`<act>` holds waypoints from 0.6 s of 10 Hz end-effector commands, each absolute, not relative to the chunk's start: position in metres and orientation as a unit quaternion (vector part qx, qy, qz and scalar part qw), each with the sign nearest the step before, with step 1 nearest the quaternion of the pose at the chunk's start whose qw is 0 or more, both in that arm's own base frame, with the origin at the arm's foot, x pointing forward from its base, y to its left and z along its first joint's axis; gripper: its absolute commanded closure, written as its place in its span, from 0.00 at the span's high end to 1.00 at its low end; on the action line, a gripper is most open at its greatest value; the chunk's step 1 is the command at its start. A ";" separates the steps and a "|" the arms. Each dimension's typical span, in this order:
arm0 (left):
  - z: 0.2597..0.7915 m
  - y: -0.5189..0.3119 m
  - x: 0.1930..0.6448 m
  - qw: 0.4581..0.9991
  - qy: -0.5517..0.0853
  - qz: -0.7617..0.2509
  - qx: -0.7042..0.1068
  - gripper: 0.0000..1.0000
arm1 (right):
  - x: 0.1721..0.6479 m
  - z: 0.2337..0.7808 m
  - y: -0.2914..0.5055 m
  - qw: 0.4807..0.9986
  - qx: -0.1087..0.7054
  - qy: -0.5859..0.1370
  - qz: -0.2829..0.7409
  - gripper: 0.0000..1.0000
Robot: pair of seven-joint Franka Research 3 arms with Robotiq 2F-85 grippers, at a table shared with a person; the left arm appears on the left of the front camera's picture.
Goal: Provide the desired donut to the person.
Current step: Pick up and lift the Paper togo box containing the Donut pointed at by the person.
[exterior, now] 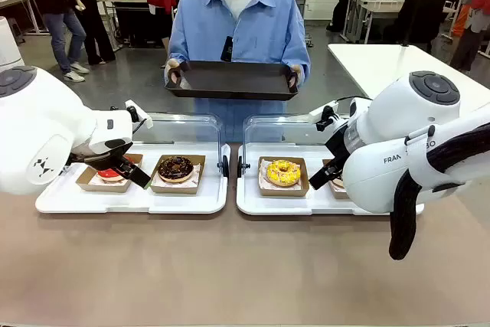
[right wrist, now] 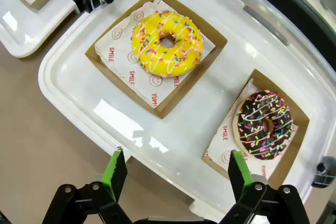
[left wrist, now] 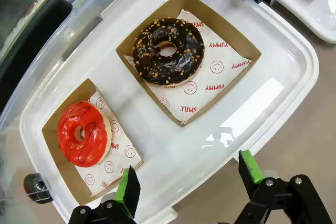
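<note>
On the worktop (exterior: pixel 230 266), along its far edge, two white trays side by side, clear lids (exterior: pixel 184 128) raised. In the left tray (left wrist: pixel 291 66): red-iced donut (left wrist: pixel 83 132) in a cardboard box (left wrist: pixel 55 153) toward the left end, chocolate donut with nut crumbs (left wrist: pixel 168 51) boxed toward the right end. In the right tray (right wrist: pixel 63 77): yellow sprinkled donut (right wrist: pixel 167 43) at the left end, chocolate donut with coloured sprinkles (right wrist: pixel 264 124) at the right end. Over the left tray's near rim, left gripper (left wrist: pixel 189 174) released, jaws spread, grasping nothing. Over the right tray's near rim, right gripper (right wrist: pixel 176 163) likewise released. Beyond the far edge, the person (exterior: pixel 239 28) with a dark tray (exterior: pixel 230 80) in both hands.
</note>
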State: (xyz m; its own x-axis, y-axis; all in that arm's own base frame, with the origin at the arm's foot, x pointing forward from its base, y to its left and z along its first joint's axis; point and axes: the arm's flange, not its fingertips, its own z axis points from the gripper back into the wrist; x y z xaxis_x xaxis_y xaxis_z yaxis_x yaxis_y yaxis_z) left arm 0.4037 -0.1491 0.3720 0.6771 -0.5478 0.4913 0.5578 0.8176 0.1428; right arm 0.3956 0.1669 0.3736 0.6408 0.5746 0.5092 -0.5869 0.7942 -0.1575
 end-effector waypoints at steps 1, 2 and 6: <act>0.372 -0.149 0.404 0.916 -0.265 -0.302 -0.009 1.00 | 0.396 0.374 0.167 0.906 0.011 -0.277 0.321 1.00; 0.372 -0.149 0.404 0.916 -0.265 -0.302 -0.009 1.00 | 0.396 0.374 0.167 0.906 0.011 -0.277 0.321 1.00; 0.372 -0.149 0.404 0.916 -0.265 -0.302 -0.009 1.00 | 0.396 0.374 0.167 0.906 0.011 -0.277 0.321 1.00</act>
State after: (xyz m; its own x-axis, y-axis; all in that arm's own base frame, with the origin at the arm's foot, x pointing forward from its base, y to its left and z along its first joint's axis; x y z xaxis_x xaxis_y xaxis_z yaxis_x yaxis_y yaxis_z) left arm 0.4037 -0.1492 0.3720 0.6771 -0.5479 0.4913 0.5579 0.8175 0.1429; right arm 0.3957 0.1668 0.3736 0.6409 0.5745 0.5091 -0.5868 0.7943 -0.1577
